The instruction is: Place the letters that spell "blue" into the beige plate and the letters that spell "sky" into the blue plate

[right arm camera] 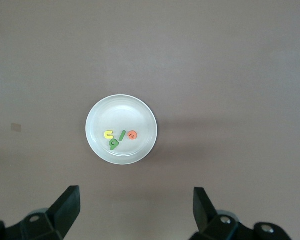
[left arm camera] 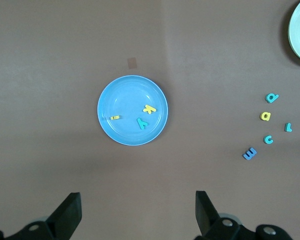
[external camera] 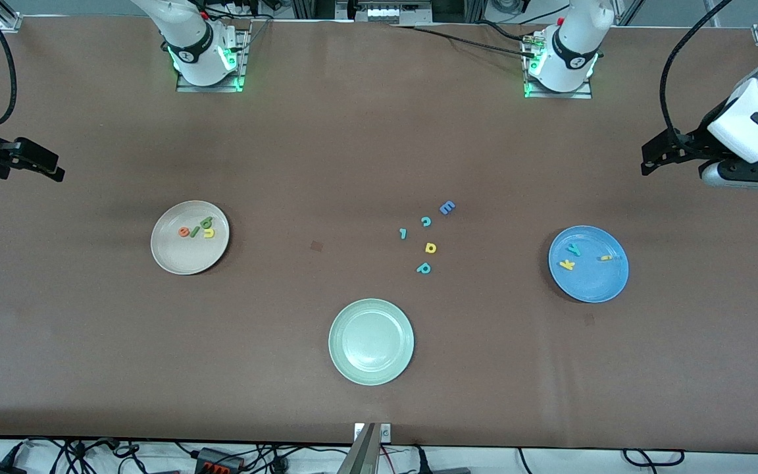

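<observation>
A pale green plate (external camera: 371, 341) is seen nearest the front camera. Five loose letters are scattered mid-table: blue E (external camera: 447, 208), teal c (external camera: 426, 222), small teal letter (external camera: 403, 233), yellow rounded letter (external camera: 430, 247), teal p (external camera: 424, 268).

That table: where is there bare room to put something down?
Bare table lies between the beige plate and the pale green plate. The loose letters crowd the middle. The pale green plate itself holds nothing.

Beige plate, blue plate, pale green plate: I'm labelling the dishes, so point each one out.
beige plate (external camera: 170, 260): front view, bare rim.
blue plate (external camera: 599, 286): front view, bare floor near rim.
pale green plate (external camera: 371, 342): front view, middle of its floor.
</observation>
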Available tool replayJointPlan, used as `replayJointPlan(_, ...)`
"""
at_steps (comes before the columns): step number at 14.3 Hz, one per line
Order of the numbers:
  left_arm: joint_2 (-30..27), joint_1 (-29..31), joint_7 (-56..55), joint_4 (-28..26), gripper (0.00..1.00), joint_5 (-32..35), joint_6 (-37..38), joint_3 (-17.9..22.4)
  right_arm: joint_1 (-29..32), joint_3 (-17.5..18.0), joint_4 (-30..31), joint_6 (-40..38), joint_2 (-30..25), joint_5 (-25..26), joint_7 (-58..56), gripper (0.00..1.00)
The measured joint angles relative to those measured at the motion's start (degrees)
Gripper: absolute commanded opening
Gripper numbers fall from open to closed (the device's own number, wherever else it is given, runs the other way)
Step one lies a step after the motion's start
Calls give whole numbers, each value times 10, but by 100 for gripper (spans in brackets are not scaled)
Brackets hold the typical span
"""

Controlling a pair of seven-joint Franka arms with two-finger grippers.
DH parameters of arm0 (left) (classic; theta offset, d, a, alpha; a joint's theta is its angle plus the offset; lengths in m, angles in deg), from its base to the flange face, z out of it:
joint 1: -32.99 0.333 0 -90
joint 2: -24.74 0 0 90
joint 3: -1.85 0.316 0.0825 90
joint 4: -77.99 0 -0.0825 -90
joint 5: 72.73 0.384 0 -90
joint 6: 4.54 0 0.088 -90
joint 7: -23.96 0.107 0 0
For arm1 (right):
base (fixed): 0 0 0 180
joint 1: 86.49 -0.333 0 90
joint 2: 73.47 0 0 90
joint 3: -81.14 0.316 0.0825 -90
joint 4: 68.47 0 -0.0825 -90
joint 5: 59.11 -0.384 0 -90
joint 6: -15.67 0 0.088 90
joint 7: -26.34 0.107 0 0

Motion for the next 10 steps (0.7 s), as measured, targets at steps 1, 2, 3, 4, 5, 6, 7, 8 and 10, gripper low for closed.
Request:
replayJointPlan(1,0,0,0,0,100,0,0,0,0,0,0,-2,0,0,0,100)
replayJointPlan(2,0,0,0,0,100,0,0,0,0,-1,0,-3,0,0,0,100)
replayJointPlan(3,0,0,0,0,100,0,0,0,0,-1,0,-3,0,0,0,100)
replayJointPlan(4,0,0,0,0,100,0,0,0,0,-2,0,-3,0,1,0,100)
replayJointPlan(5,0,0,0,0,100,0,0,0,0,-3,0,-4,0,1,0,100)
replayJointPlan(6,0,0,0,0,100,0,0,0,1,-3,0,-4,0,1,0,100)
replayJointPlan(7,0,0,0,0,100,0,0,0,1,-4,0,-4,0,1,0,100)
replayJointPlan(8,0,0,0,0,100,0,0,0,1,-4,0,-4,0,1,0,100)
replayJointPlan(10,0,0,0,0,100,0,0,0,1,-4,0,-4,0,1,0,100)
